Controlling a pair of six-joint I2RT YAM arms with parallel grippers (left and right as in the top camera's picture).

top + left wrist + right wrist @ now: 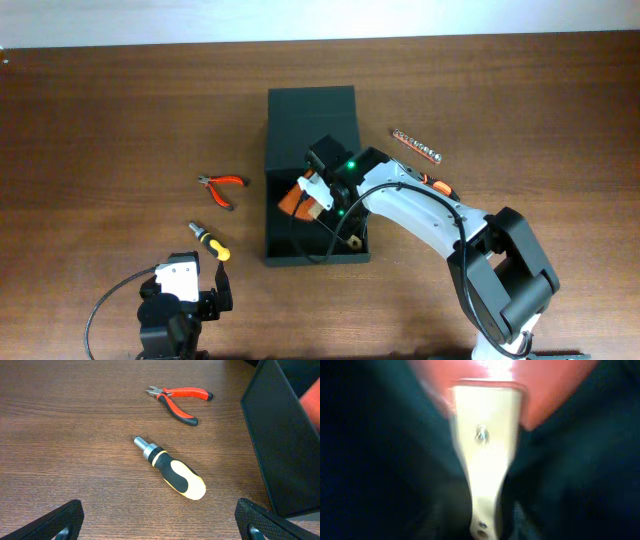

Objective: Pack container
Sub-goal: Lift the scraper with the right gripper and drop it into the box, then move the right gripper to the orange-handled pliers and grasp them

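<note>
1. My right end effector [324,189], letting go of an orange-and-cream tool [294,201], hangs over the container [310,112].
2. The container's open well lies directly beneath, so letting go and rising suits.
3. My left end effector [160,527], released, waits left of the container, nearer the screwdriver [172,470].

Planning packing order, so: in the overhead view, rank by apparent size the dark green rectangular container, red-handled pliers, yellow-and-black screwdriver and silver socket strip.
1. dark green rectangular container, by far.
2. silver socket strip, marginally the longest tool.
3. red-handled pliers and yellow-and-black screwdriver: too alike to rank.
</note>
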